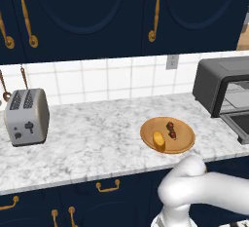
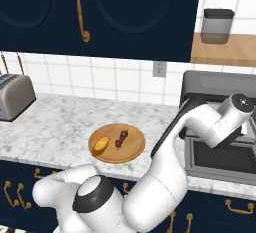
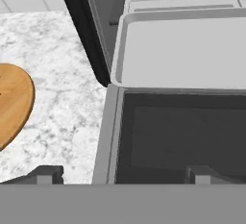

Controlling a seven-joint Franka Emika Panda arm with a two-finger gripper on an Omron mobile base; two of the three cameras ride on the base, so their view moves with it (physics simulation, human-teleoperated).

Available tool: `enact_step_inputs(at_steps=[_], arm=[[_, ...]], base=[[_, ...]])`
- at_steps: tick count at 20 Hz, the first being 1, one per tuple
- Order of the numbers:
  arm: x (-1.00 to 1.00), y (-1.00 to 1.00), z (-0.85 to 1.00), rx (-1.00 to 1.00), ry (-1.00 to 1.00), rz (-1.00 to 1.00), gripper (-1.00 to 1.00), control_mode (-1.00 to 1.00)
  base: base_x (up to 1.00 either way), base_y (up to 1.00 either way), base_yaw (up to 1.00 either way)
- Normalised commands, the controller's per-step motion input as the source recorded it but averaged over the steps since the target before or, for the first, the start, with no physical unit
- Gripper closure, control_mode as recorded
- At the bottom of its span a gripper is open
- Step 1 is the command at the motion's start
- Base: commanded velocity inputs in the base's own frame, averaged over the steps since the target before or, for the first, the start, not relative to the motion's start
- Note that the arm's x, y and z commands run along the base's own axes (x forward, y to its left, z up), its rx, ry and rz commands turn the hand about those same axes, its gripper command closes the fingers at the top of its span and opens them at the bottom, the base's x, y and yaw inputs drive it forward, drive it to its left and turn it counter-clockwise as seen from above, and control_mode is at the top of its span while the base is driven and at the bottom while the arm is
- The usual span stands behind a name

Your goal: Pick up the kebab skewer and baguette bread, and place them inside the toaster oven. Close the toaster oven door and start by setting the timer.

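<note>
My claw [image 3: 120, 172] is hanging released over the toaster oven door [image 3: 178, 136]. Kebab skewer [image 1: 171, 129], frame centre, is looking light, thin; I'm judging a mid-stick pinch best.

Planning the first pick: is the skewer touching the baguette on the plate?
Apart. In the right base view bare plate shows between the baguette and the skewer.

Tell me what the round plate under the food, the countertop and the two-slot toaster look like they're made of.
The round plate looks like wood: warm orange-brown with a smooth matte face. The countertop looks like polished marble or a marble-look stone: white with grey veining. The two-slot toaster looks like brushed metal: a pale silver-grey shell, with darker slots and controls that could be plastic.
</note>
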Motion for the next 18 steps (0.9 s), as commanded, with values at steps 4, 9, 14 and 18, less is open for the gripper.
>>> enact_step_inputs(at_steps=[4,9,14,18], arm=[[-0.14,0.99,0.00,0.00,0.04,0.05,-1.00,-1.00],[-0.11,0.90,0.00,0.00,0.03,0.06,-1.00,-1.00],[-0.03,0.76,0.00,0.00,0.04,0.07,-1.00,-1.00],[0.00,0.68,0.00,0.00,0.00,0.07,-1.00,-1.00]], base=[[0.00,0.00,0.00],[0.00,0.00,0.00],[0.00,0.00,0.00],[0.00,0.00,0.00]])
